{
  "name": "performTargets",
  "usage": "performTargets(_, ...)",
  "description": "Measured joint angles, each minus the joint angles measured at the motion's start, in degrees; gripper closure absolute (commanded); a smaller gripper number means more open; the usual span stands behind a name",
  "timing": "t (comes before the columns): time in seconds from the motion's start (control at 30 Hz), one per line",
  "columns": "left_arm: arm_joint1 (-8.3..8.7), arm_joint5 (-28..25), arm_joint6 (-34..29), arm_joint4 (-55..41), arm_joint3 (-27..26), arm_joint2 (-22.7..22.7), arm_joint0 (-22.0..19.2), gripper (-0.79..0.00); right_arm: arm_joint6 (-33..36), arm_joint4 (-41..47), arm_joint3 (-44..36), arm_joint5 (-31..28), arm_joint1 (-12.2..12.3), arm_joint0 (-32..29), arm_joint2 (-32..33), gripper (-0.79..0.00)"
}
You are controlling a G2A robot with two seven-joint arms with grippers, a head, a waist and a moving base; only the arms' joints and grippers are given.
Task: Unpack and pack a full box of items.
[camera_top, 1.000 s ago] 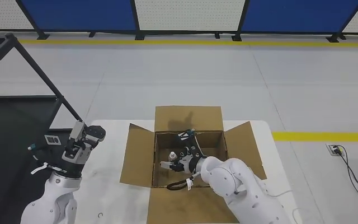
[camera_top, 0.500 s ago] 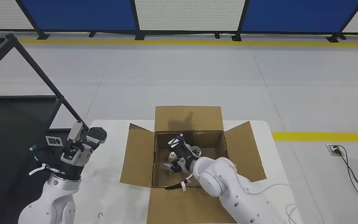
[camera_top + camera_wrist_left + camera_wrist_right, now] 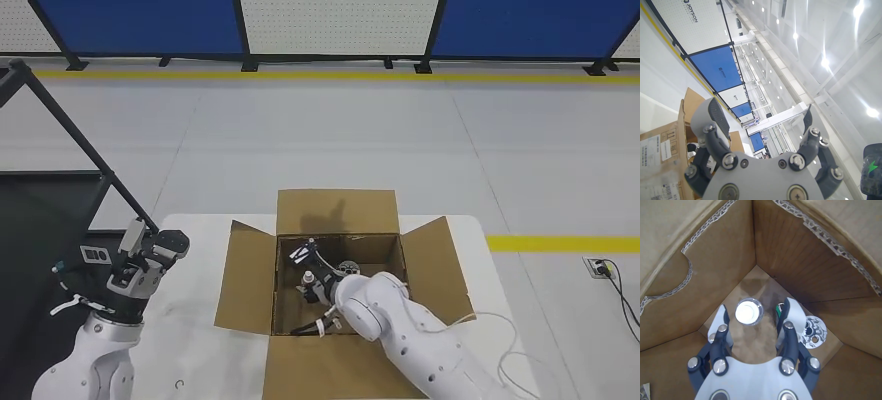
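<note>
Top view: the right gripper point(image 3: 311, 288) is now more to the left inside the box point(image 3: 337, 210) than one second ago. It went from the middle of the box floor toward the left wall, and the white arm behind it turned with it. This arm covers the lower right part of the box floor. The left gripper point(image 3: 150, 246), at the left of the frame, barely moved. It is above the table point(image 3: 190, 330), well apart from the box.

In the right wrist view the right gripper has its fingers spread wide and holds nothing. It hangs above a bottle point(image 3: 749, 313) with a white cap, which stands upright on the box floor near a corner. The cap shows between the two fingertips, lower than them and apart from them. Just beside one finger is a green item point(image 3: 777, 311), half hidden behind this finger, so I cannot tell what it is. A disc point(image 3: 813, 333) with a grey pattern shows on the floor, further to that side. Two box walls stand close around the gripper, and the flaps are folded outward.

In the left wrist view the left gripper also has its fingers spread apart and is empty. It points up toward the ceiling point(image 3: 829, 37), with a box flap near it at the lower left of the frame.
</note>
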Motion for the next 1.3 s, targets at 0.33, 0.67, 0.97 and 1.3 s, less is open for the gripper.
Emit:
performTargets(0.33, 0.13, 0.1, 0.2, 0.0, 0.8, 0.4, -0.6, -0.785, -1.2, -1.2, -1.8, -0.9, -0.4, -1.2, 1.4, 0.000)
performTargets(0.67, 0.22, 0.8, -0.4, 0.3, 1.8, 2.1, -2.0, -0.785, 3.9, -13.9, -31.1, 1.1, 4.3, -16.2, 11.1, 0.000)
performTargets(0.97, 0.27, 1.3, -1.1, 0.7, 2.7, 4.0, -3.4, -0.785, 9.9, -24.2, -56.0, 6.2, 6.4, -29.4, 18.7, 0.000)
performTargets(1.3, 0.30, 2.1, -0.8, 0.9, 2.9, 4.3, -3.4, -0.785, 10.2, -24.8, -59.2, 8.5, 6.5, -31.6, 19.9, 0.000)
